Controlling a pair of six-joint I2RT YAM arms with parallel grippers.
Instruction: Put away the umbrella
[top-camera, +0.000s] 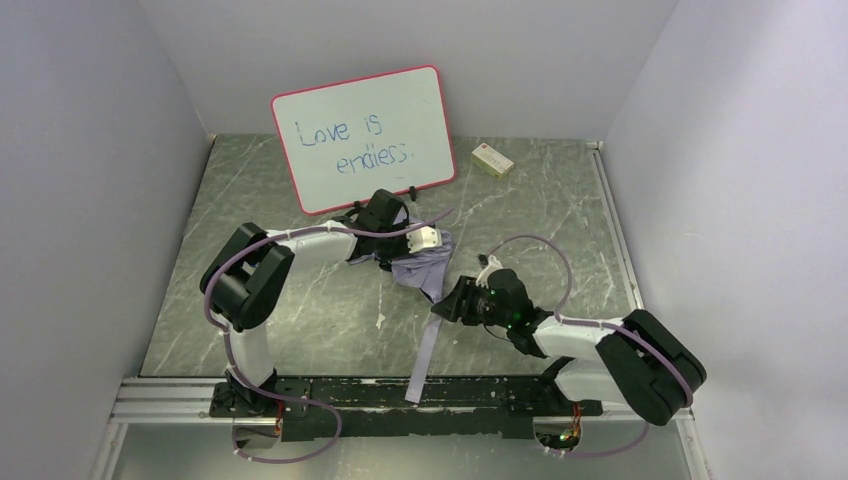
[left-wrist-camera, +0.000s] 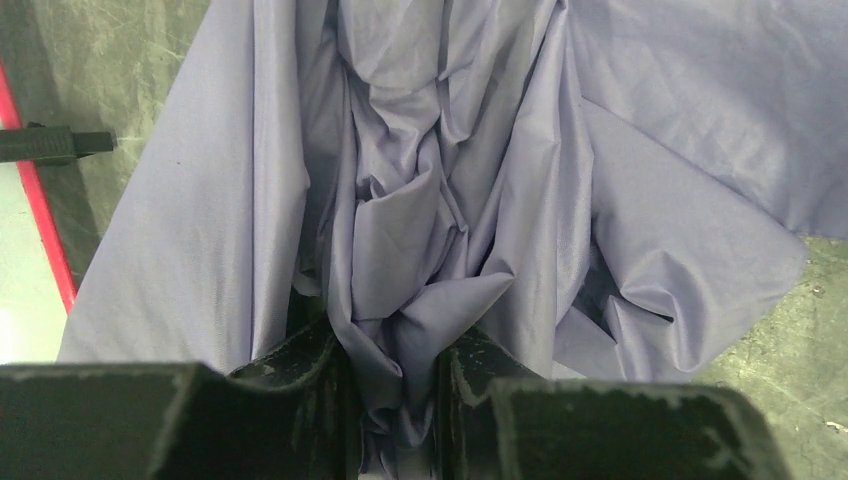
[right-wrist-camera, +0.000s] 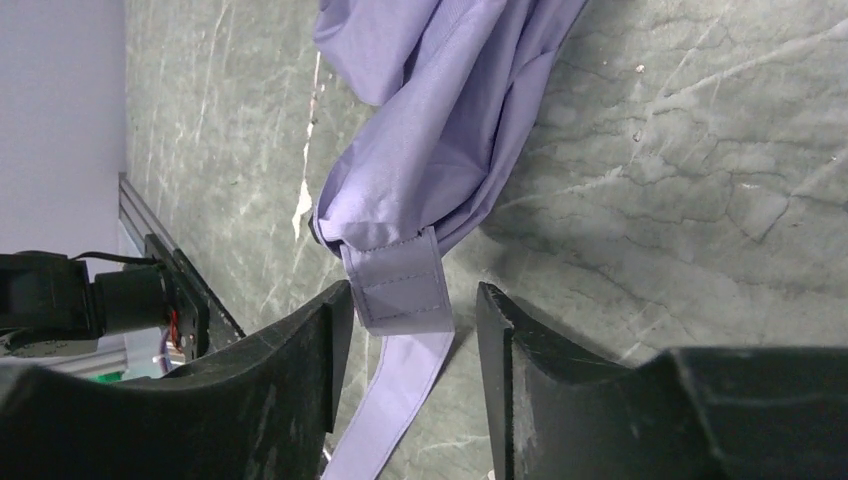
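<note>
Grey marbled stone tops the bench (top-camera: 300, 330), and near its middle, in front of the whiteboard (top-camera: 360, 135), lies the umbrella (top-camera: 420, 268). Its pale lavender cloth is collapsed into a loose, crumpled bundle rather than a tight roll, so I judge the folding done and the wrapping and fastening left. The left hand (left-wrist-camera: 400, 380) is pinched narrow on a gathered pleat of the cloth, while the right hand (right-wrist-camera: 412, 300) stands wide with a finger either side of the strap (right-wrist-camera: 400, 285), which trails toward the near edge, unfastened and not yet gripped.
</note>
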